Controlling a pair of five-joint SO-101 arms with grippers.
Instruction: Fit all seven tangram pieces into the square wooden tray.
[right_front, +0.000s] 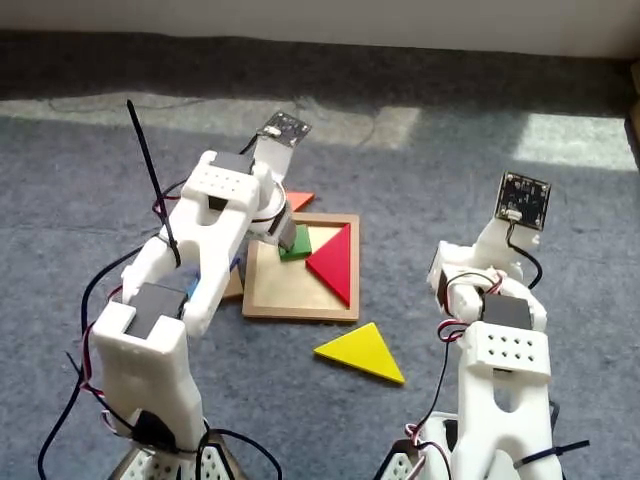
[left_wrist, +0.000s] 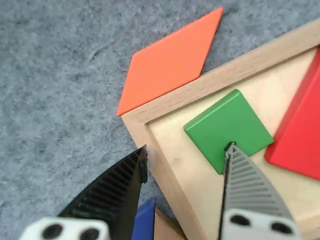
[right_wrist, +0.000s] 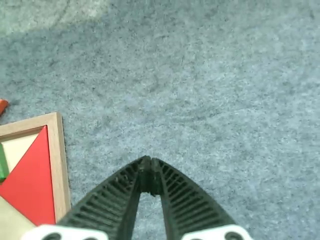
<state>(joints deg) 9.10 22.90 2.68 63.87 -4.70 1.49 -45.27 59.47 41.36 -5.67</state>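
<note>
My left tool (left_wrist: 186, 148) hangs over the far-left corner of the square wooden tray (left_wrist: 210, 82), its fingers apart and holding nothing. They straddle the rim: the black finger is outside it over the grey carpeted desk (left_wrist: 55, 100), and the grey finger is inside, with its tip at one corner of the small green square piece (left_wrist: 227, 127). I cannot tell whether the tip touches the piece.

The green square lies in the tray but is turned slightly askew to the rim, so none of its sides runs quite along the wood. One edge sits close beside the large red triangle (left_wrist: 300, 135), which lies flat in the tray.

The orange parallelogram (left_wrist: 172, 62) lies outside the tray, beyond that same corner, with one end against the rim and its long axis slanting away. It is straight ahead of my left tool, so I judge that piece falls to this arm.

My right tool (right_wrist: 149, 161) is closed and empty, over bare carpet to the right of the tray. The large yellow triangle (right_front: 362, 352) lies on the carpet between the arms, apart from the tray's front edge and nearer the right arm. A blue piece (left_wrist: 145, 220) lies outside the tray under my left arm.
</note>
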